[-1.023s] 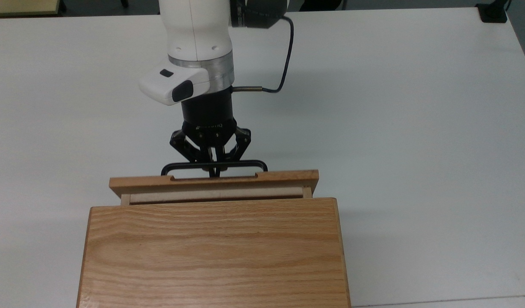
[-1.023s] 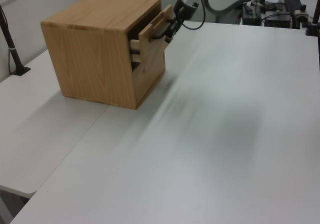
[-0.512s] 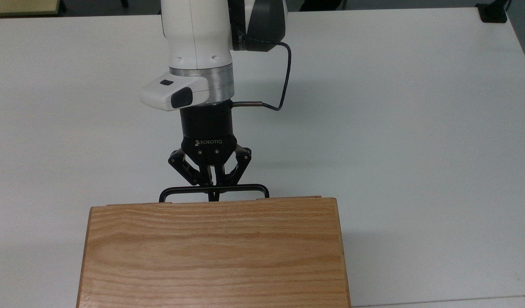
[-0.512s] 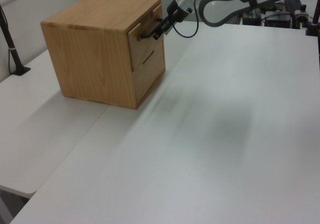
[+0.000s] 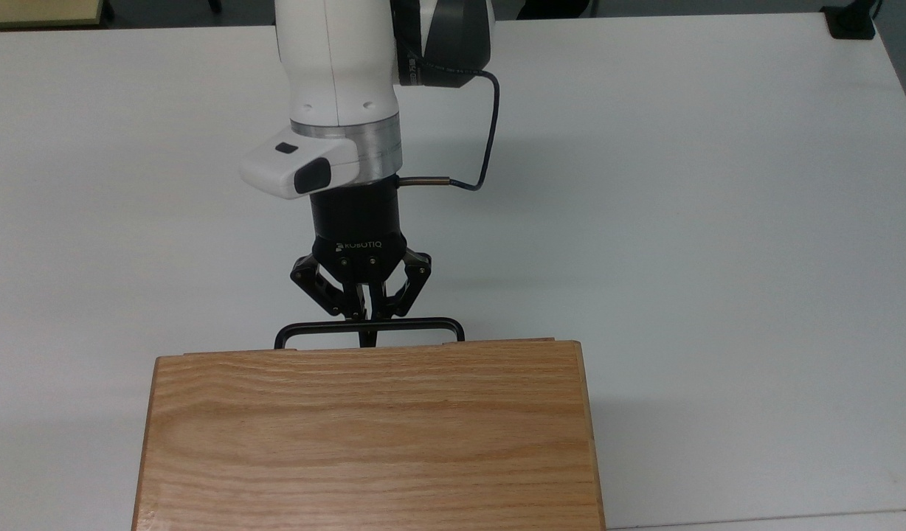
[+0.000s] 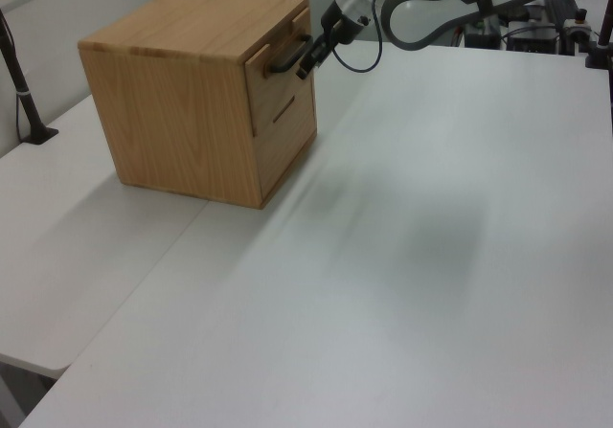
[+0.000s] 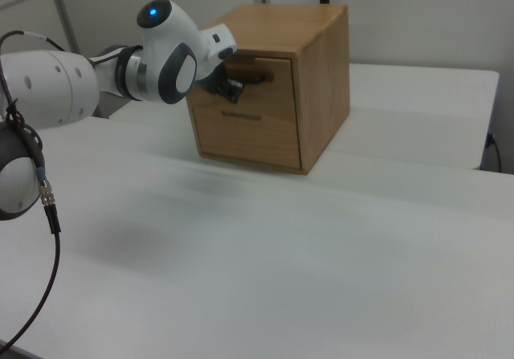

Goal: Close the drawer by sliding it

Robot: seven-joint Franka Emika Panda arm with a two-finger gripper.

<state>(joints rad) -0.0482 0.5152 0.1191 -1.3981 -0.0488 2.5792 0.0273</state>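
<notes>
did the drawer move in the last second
Yes. The drawer slid into the cabinet: in the top view its front stood out past the cabinet's top edge, and now sits flush, with the gripper on the handle.

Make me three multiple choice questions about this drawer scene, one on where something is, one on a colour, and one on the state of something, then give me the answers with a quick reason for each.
1. In the top view, where is the tool relative to the cabinet?
A. Above its top edge, at the handle
B. Resting on its top
C. Off to its right side

2. What colour is the handle?
A. Silver
B. Black
C. White

3. What state is the drawer in?
A. Pulled fully out
B. Half open
C. Pushed in, front flush with the cabinet

Answers:
1. A, the top view shows the tool meeting the handle just beyond the cabinet's upper edge.
2. B, the thin bar reads black against the white table.
3. C, in the left and right views the drawer front sits level with the cabinet face, with no tray showing.
</notes>
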